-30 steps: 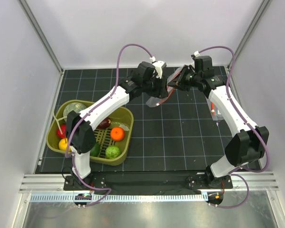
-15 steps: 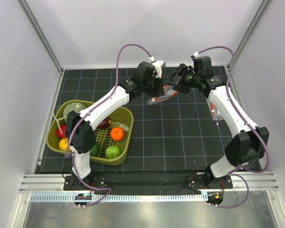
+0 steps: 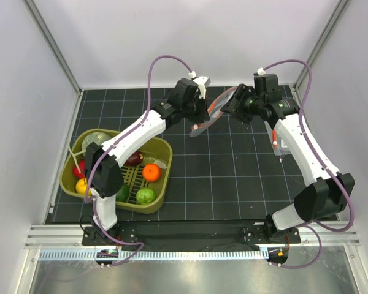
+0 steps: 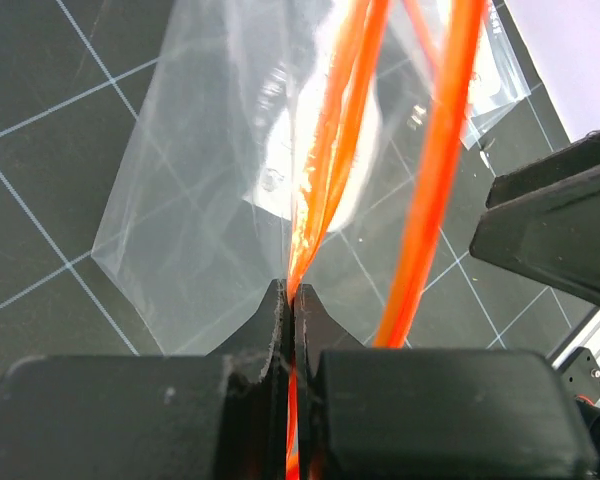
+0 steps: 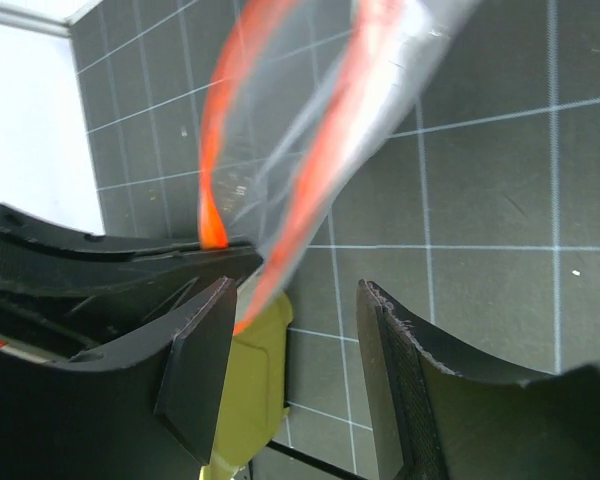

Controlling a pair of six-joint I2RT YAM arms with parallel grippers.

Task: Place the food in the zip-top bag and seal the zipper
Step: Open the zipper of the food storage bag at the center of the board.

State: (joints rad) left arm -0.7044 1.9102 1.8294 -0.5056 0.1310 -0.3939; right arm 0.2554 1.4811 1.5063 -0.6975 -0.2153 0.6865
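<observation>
The clear zip-top bag (image 3: 202, 124) hangs above the mat at the back centre. Its orange-red zipper (image 3: 215, 105) is pinched in my left gripper (image 3: 206, 110), which is shut on it. In the left wrist view the zipper (image 4: 335, 130) runs straight into the closed jaws of the left gripper (image 4: 291, 292), with the bag (image 4: 200, 170) spreading beyond. My right gripper (image 3: 229, 105) is open just right of the bag. In its own view the right gripper (image 5: 295, 295) has the zipper (image 5: 320, 190) passing near its left finger, ungripped. The food, including an orange (image 3: 151, 172), lies in the basket.
The olive-green basket (image 3: 162, 184) sits at the left with a pale-green mottled round piece (image 3: 97, 139), a dark red-purple one (image 3: 134, 159), a green one (image 3: 146, 196) and red and yellow pieces. White walls close the back and sides.
My left gripper has shut on the zipper. My right gripper has opened, let go of the bag and drawn slightly back to the right. The bag now hangs from the left gripper.
</observation>
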